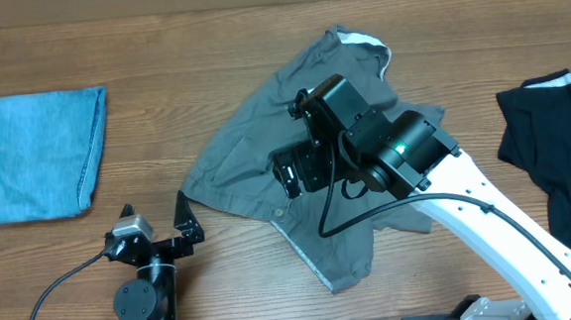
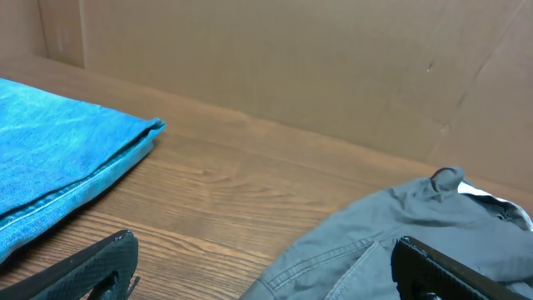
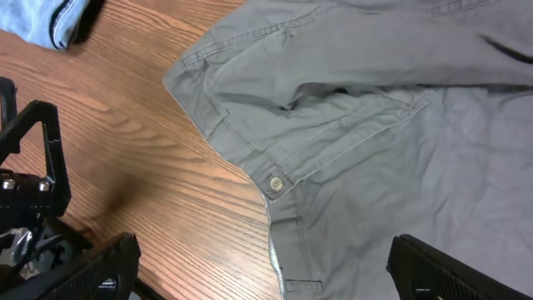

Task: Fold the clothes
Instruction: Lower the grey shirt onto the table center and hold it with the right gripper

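Item 1: the clothes (image 1: 244, 133), one plain grey garment, lying crumpled and wrinkled at the middle of the wooden surface (image 1: 160, 49). A pale inner lining shows at its far edge, and a button (image 3: 276, 184) sits at the seam by its near-left edge

Item 2: right claw (image 3: 266, 262), jaws spread wide with nothing between them, poised over the middle of the grey garment. It does not touch the cloth

Item 3: left claw (image 1: 155, 213), jaws wide apart and empty, at the near side of the surface, just left of the garment's near-left corner and clear of it

Item 4: light blue denim piece (image 1: 37, 150), folded flat, far left, well apart from the garment

Item 5: black garment (image 1: 552, 134), bunched at the right edge
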